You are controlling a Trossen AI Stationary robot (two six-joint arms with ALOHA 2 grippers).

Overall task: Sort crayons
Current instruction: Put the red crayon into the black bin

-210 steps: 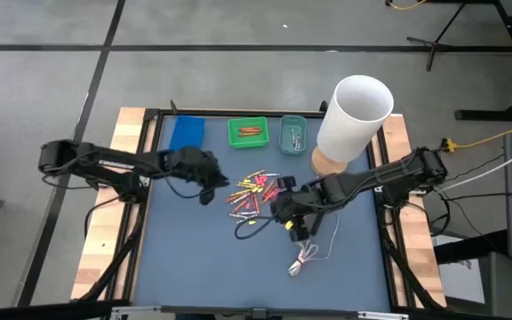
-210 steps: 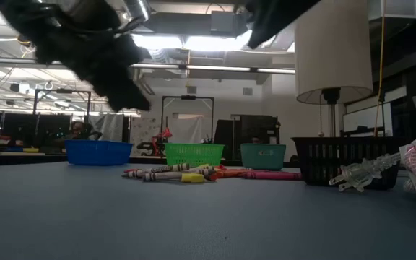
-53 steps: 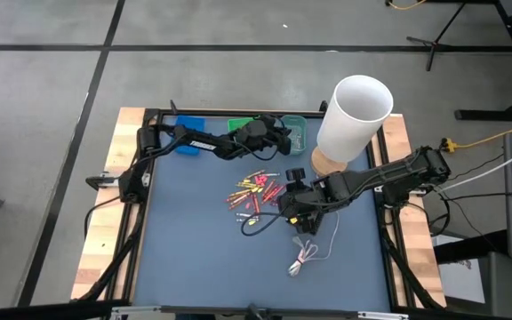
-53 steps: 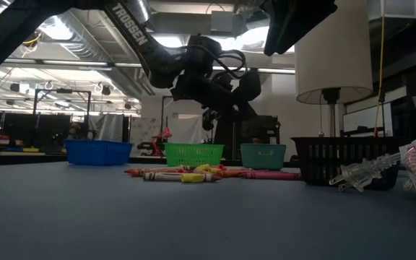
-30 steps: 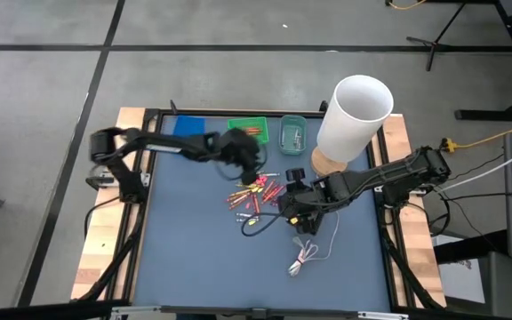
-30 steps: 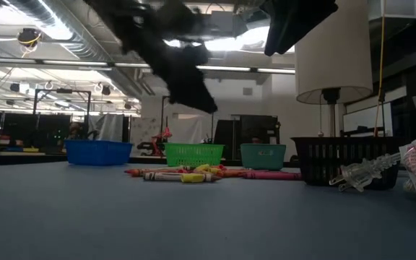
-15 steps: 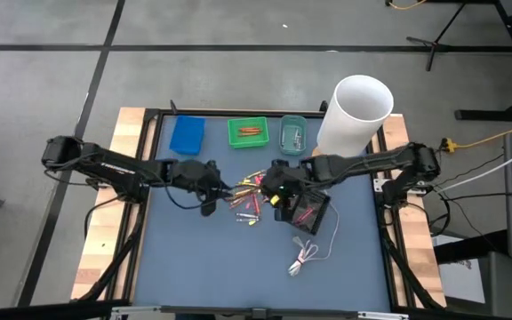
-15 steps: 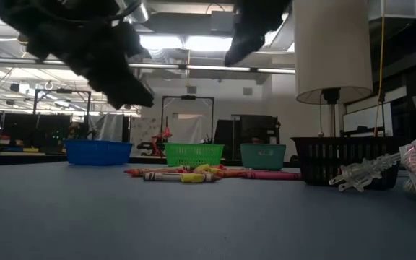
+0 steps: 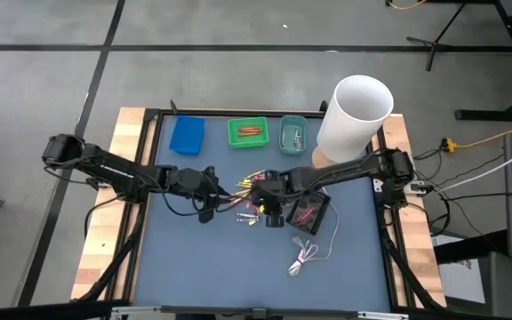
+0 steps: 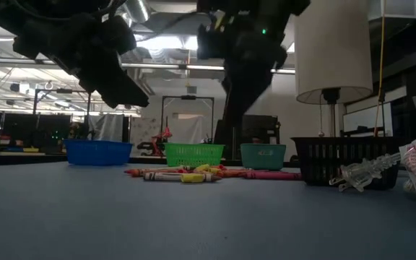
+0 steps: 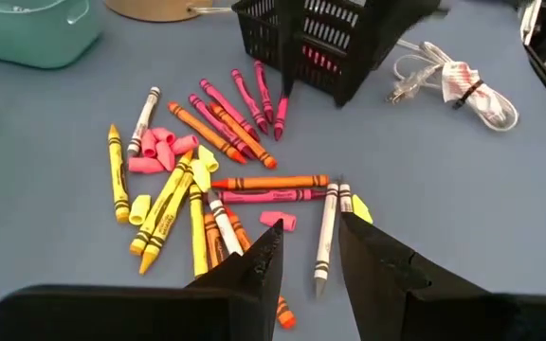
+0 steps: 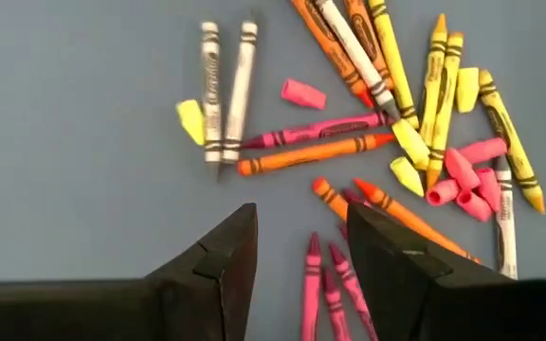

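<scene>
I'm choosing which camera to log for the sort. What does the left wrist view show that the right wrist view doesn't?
Only the left wrist view shows the black basket, the coiled white cable and a corner of the teal tray. Both wrist views show the right gripper, open above the pile. Both show the crayons lying loose on the blue table, with short pink and yellow pieces among them; the left gripper is open too.

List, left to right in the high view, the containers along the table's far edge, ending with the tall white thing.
blue tray → green tray → teal tray → white lampshade
</scene>
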